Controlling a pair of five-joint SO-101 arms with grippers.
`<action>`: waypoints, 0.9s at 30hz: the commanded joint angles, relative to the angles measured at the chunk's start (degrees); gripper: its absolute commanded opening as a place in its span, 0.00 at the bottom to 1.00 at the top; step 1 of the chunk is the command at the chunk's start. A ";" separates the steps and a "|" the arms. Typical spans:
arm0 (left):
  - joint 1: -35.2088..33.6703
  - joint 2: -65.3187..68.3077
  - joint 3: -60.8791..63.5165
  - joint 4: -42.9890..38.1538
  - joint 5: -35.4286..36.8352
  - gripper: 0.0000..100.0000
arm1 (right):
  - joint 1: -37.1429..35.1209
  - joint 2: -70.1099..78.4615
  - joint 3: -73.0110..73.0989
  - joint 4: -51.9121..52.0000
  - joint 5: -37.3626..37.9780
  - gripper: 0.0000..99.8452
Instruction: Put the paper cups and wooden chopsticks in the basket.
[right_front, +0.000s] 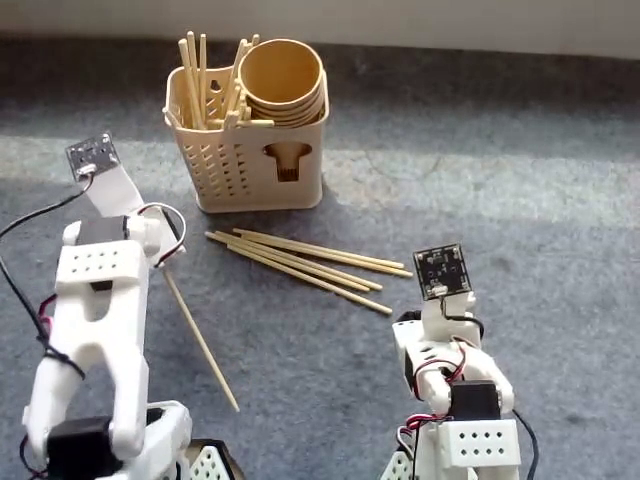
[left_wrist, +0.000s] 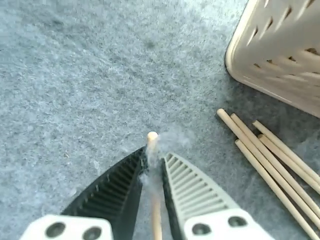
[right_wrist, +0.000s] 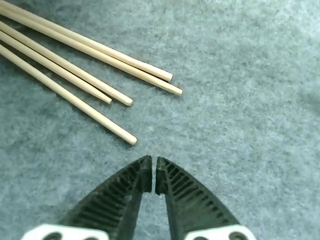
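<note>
Far left, our left gripper (left_wrist: 152, 157) is pinched on a single chopstick (right_front: 205, 345), w/ only the tip poking past the jaws. The rest of the stick runs back toward that arm's base and is held up off the grey carpet (right_front: 520, 200), so it's gripped near one end, not mid-length. That's what the next move hangs on, we think: the long axis points away from the basket (right_front: 240, 170), which sits beyond the gripper and off to its right, close by. We reckon the stick needs lifting higher and tipping upright before it'll drop in, and w/ an end grip it may sag or swing. In the basket, the left compartment holds upright chopsticks (right_front: 195, 80) and the right one holds the stacked paper cups (right_front: 283, 75), so the cups look done. Next over, a fan of loose chopsticks (right_front: 300, 262) lies on the carpet just in front of the basket, btwn the two arms. Their axis runs from near the basket's front out toward the right arm, where the ends spread apart. Rightmost, our right gripper (right_wrist: 153, 170) has its jaws pressed together on nothing, just short of those ends and aimed well across the sticks. So the right arm's nearer that end and the left arm's nearer the basket end.
</note>
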 joint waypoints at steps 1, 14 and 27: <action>-0.40 -8.84 2.51 -2.29 -0.53 0.01 | -0.13 -0.57 -0.31 0.22 -0.62 0.02; -0.31 -27.03 6.64 -4.66 -0.44 0.01 | -0.40 -18.95 0.13 8.66 -0.62 0.02; -0.31 -43.82 6.64 -4.66 -0.35 0.01 | -0.31 -15.25 5.49 6.55 -0.26 0.02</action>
